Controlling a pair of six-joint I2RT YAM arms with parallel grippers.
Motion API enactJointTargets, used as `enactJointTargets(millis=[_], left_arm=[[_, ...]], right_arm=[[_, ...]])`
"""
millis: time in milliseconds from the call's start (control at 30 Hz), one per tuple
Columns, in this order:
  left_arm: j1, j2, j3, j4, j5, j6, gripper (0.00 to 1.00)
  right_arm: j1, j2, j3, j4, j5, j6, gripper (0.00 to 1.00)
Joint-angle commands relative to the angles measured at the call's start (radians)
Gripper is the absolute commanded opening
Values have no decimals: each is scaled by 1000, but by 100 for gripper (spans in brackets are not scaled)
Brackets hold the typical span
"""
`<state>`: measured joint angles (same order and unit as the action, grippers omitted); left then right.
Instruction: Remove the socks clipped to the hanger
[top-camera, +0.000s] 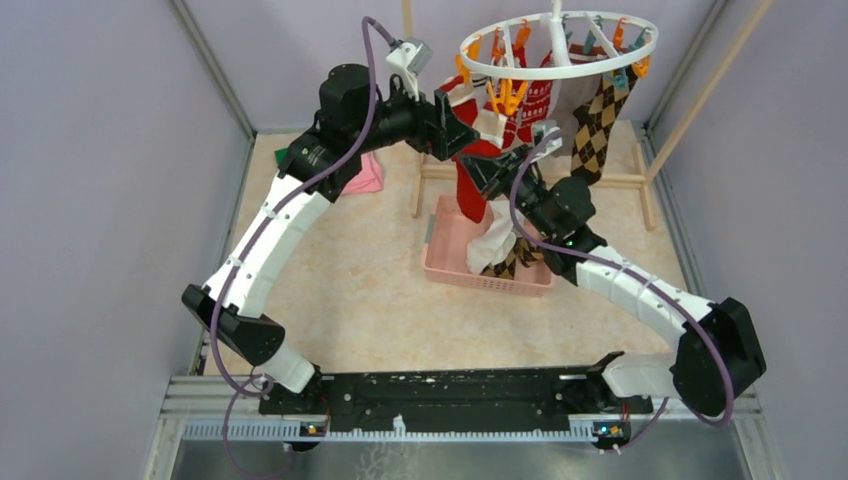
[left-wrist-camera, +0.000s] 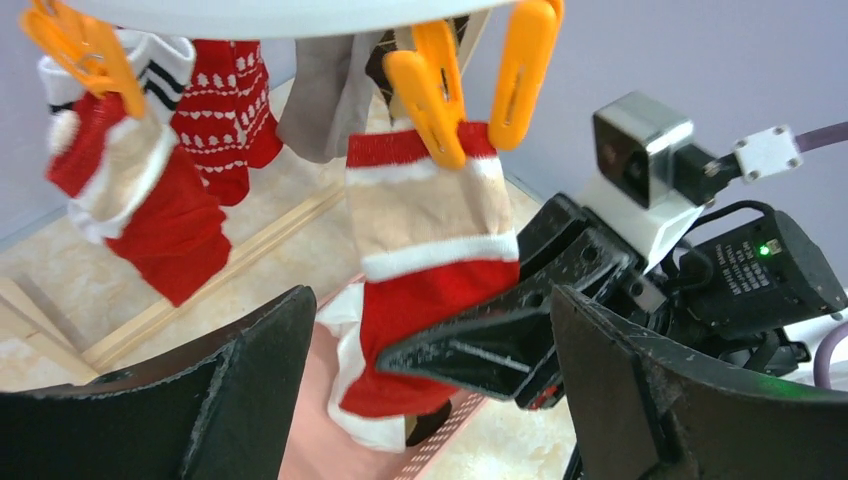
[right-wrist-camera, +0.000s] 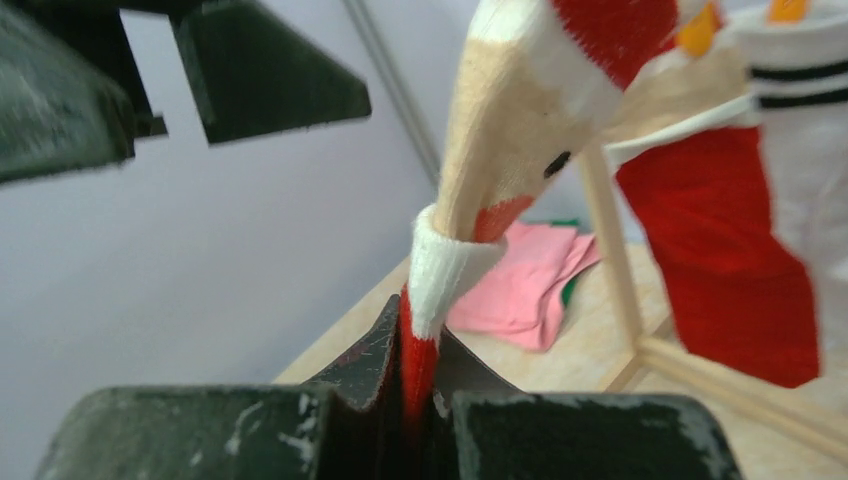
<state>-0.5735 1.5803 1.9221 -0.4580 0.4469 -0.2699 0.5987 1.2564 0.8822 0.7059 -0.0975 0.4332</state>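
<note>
Red, tan and white knit sock (left-wrist-camera: 430, 250): soft, light, stretchy. Hangs by cuff from orange plastic clip (left-wrist-camera: 432, 95) on round white plastic hanger (top-camera: 545, 68). Clenched low in right gripper (right-wrist-camera: 415, 390) jaws, likely the right hold; left gripper (top-camera: 462, 128) jaws released.

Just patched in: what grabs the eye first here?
The right gripper pinches the lower end of a red-and-tan sock that an orange clip holds on the white hanger. The left gripper is open, facing it; below, a pink basket holds socks.
</note>
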Motion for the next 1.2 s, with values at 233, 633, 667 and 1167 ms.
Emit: enactJointTargets(millis=[233,633,667,1167], left_arm=[[73,-68,-91,-19,71,43,89],[83,-88,-146,-42,305,61,87],[83,-91,-149,-42,331,64,86],[85,-102,-213,-25,565,149,79]], right_arm=[[4,84,58,17,-248,144,0],[2,-29,49,33,-176,181,0],[0,-38,50,28,-176,190,0],[-20,-89,44,35,-225,335,2]])
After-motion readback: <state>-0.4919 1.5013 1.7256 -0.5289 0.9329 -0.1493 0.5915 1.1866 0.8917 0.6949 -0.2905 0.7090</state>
